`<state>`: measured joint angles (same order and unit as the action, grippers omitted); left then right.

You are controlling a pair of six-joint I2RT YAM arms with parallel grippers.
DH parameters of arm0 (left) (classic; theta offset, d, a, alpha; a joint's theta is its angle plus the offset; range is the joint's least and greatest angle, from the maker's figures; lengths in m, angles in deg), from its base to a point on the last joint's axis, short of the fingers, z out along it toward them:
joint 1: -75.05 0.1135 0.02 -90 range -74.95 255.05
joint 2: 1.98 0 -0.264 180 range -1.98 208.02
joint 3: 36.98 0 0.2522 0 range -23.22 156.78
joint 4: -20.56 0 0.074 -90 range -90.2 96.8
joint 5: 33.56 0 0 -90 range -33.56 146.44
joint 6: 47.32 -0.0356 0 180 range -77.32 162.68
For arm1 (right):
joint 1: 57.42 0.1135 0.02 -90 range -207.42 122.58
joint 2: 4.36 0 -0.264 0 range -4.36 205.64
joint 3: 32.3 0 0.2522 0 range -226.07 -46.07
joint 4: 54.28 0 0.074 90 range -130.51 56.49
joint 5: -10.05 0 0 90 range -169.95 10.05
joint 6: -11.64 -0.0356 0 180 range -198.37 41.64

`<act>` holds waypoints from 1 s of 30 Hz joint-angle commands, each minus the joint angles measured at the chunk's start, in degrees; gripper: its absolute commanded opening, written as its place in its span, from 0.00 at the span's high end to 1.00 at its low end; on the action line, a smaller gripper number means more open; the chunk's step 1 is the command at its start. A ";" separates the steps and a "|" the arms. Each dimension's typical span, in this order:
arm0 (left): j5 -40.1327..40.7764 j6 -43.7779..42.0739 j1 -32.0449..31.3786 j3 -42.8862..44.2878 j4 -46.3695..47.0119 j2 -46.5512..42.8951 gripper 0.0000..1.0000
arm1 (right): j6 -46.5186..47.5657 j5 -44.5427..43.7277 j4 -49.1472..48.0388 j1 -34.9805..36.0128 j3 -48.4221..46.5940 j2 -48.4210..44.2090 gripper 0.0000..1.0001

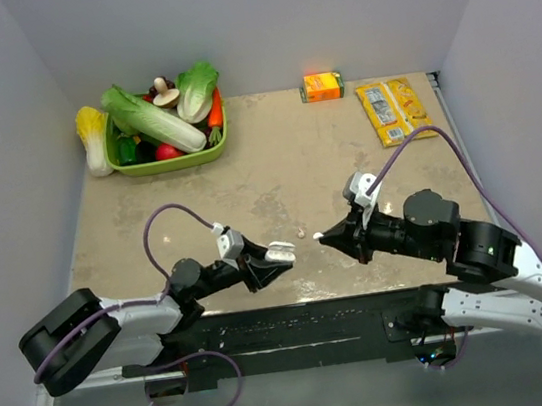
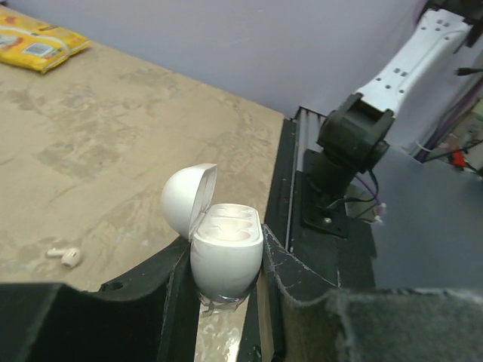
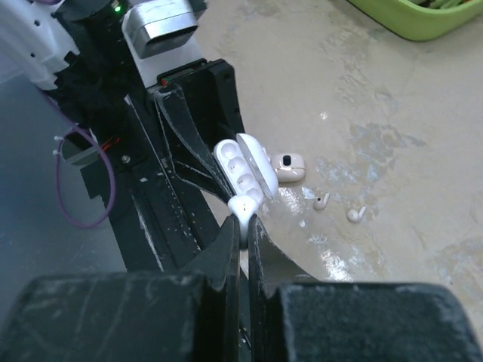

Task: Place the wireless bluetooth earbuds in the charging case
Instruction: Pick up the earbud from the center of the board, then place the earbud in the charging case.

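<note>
The charging case (image 2: 226, 256) is a glossy white oval with its lid (image 2: 189, 200) flipped open and both wells empty. My left gripper (image 2: 226, 283) is shut on its lower body and holds it upright above the table's near edge (image 1: 280, 253). My right gripper (image 3: 244, 219) is shut on one small white earbud (image 3: 244, 204), pinched at the fingertips. That earbud sits to the right of the open case (image 3: 245, 170), a few centimetres from its rim. In the top view the right gripper (image 1: 318, 238) points left at the case. Two more earbuds (image 3: 321, 200) (image 3: 356, 214) lie on the table beyond.
A small beige piece with a dark spot (image 3: 289, 166) lies on the table behind the case. A green basket (image 1: 169, 162) of toy vegetables stands at the back left. An orange box (image 1: 322, 86) and a yellow packet (image 1: 394, 110) lie at the back right.
</note>
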<state>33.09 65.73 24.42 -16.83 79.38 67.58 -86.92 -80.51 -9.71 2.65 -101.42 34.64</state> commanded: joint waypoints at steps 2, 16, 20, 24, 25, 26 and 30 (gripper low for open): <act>-14.41 5.16 1.94 6.69 16.55 0.67 1.00 | 5.83 8.56 4.35 2.14 -3.62 3.62 1.00; -25.60 9.30 4.14 15.31 6.62 -0.83 1.00 | 6.45 9.70 1.28 4.61 -3.45 7.14 1.00; -26.21 9.21 4.14 15.40 5.91 -0.65 1.00 | 7.32 8.39 0.75 4.70 -3.97 8.10 1.00; -27.27 10.08 4.14 15.67 5.82 -0.04 1.00 | 8.03 8.12 0.13 5.05 -4.76 8.02 1.00; -27.36 10.35 4.14 15.75 6.17 0.22 1.00 | 8.20 8.12 0.22 4.97 -5.03 8.37 1.00; -27.79 10.61 4.14 15.84 6.35 0.40 1.00 | 8.21 8.12 0.57 5.05 -5.20 8.54 1.00; -28.41 11.58 4.14 16.28 6.96 0.84 1.00 | 8.29 7.77 0.48 5.58 -5.20 9.16 1.00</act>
<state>7.32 75.15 28.79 -3.28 80.43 68.10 -80.28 -71.61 -6.78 7.83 -104.48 43.21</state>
